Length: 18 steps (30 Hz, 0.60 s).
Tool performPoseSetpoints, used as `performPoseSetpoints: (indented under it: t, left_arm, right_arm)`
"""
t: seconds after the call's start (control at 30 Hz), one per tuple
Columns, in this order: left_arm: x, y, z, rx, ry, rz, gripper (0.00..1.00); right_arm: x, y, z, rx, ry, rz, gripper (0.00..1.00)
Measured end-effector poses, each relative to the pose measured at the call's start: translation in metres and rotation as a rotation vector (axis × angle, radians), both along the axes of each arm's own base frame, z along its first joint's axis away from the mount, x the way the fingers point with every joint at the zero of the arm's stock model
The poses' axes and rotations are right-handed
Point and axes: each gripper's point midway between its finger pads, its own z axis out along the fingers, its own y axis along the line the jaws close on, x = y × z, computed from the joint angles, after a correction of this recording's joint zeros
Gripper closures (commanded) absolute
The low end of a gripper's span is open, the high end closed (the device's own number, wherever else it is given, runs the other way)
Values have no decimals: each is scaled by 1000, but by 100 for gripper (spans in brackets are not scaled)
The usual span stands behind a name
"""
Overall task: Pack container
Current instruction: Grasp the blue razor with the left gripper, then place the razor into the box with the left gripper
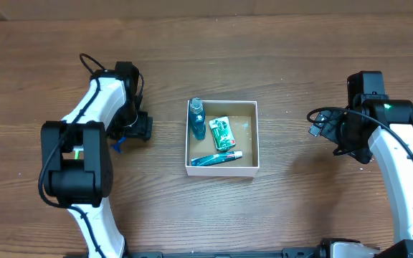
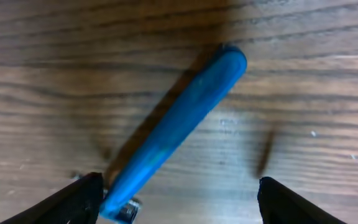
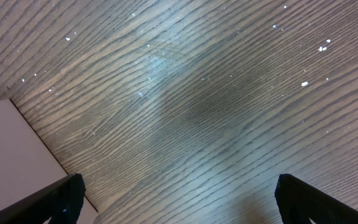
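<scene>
Left gripper [image 2: 180,198] jaws apart over blue stick [image 2: 179,115] — skewed, hugging one finger — closing may pinch its end and pivot it; right gripper [image 3: 178,199] likewise spread.

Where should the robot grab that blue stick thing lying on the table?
Around its middle, coming straight down with the left gripper. The blue stick lies flat and slanted on the table, long and thin, so closing across its narrow width should probably hold best.

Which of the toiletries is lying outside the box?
The blue stick-shaped item, lying on the table under the left gripper. The teal bottle, green packet and blue-white tube all lie inside the container.
</scene>
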Motion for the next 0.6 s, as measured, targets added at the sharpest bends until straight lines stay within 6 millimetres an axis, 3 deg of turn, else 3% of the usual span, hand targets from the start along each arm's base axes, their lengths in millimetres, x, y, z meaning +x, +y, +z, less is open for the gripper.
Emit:
performPoseSetpoints:
  t: [0.07,0.13,0.27,0.3,0.37,0.6]
  left_arm:
    - [-2,-1,-5,-6,16,-3,35]
    - [-2,-2,-6,-13,19,-9,38]
    - [-2,-7,-8,-45,19,-17,70]
    - [-3,-10,-9,-60,20,-14,83]
    - [-5,-11,-9,-63,28,-15,94]
    - [-14,-9,-8,-57,66,-8,96]
  right_arm:
    - [0,0,0,0,0,0,0]
    - [0,0,0,0,0,0,0]
    - [0,0,0,0,0,1,0]
    - [0,0,0,0,1,0,0]
    - [0,0,0,0,2,0,0]
    - [-2,0,0,0,7,0,0]
